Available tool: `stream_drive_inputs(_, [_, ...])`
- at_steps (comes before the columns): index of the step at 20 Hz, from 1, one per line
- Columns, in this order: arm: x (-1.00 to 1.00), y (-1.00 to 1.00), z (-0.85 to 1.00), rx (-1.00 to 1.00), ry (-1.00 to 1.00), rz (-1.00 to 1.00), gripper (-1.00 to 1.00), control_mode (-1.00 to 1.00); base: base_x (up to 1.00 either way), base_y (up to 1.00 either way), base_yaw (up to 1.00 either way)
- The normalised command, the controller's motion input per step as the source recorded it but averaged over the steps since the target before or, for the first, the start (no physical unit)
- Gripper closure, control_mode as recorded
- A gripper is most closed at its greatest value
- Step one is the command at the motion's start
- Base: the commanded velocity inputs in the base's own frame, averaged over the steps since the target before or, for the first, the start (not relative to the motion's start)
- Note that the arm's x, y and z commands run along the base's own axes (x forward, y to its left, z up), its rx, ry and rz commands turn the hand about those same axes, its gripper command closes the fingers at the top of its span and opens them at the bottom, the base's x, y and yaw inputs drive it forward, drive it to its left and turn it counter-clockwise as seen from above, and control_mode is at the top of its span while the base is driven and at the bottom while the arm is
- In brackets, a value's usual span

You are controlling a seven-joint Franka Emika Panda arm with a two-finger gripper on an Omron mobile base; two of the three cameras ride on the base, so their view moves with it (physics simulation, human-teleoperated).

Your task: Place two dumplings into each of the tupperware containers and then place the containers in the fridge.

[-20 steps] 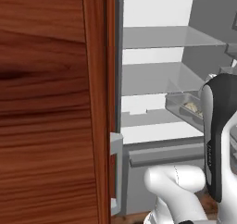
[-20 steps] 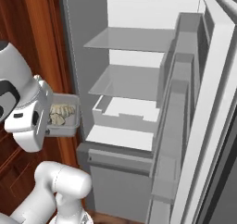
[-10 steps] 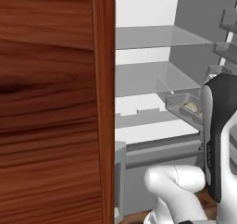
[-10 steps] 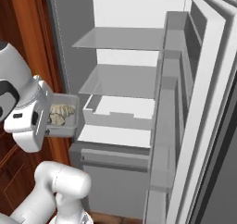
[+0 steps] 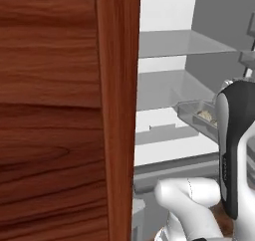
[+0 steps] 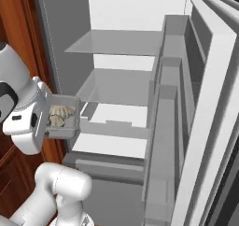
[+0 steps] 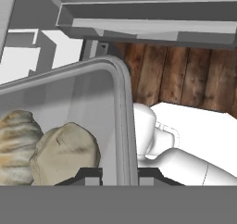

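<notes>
Gripper clamped on rim of tupperware container, tray projecting from claw, held in air before open fridge at middle-shelf height. Container grey, translucent, rounded corners; two pale tan crimped dumplings inside, touching.

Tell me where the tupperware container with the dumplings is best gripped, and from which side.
Grip the tupperware container by its raised rim, from the end nearest the arm, as the gripper does now: the thin rim suits narrow jaws, and the far end leads into the fridge.
</notes>
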Motion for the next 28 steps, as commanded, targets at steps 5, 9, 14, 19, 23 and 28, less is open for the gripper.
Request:
stream_drive_inputs(5, [0.00,0.00,0.00,0.00,0.00,0.00,1.00,1.00,0.47,-0.21,0.00])
stream_drive_inputs(9, [0.00,0.00,0.00,0.00,0.00,0.00,1.00,1.00,0.47,-0.18,0.00])
stream_drive_inputs(14, [0.00,0.00,0.00,0.00,0.00,0.00,1.00,1.00,0.48,-0.17,0.00])
stream_drive_inputs(19, [0.00,0.00,0.00,0.00,0.00,0.00,1.00,1.00,0.44,-0.27,0.00])
stream_drive_inputs(23, [0.00,0.00,0.00,0.00,0.00,0.00,1.00,1.00,0.33,-0.33,0.01])
stream_drive_inputs(28, [0.00,0.00,0.00,0.00,0.00,0.00,1.00,1.00,0.30,-0.38,0.03])
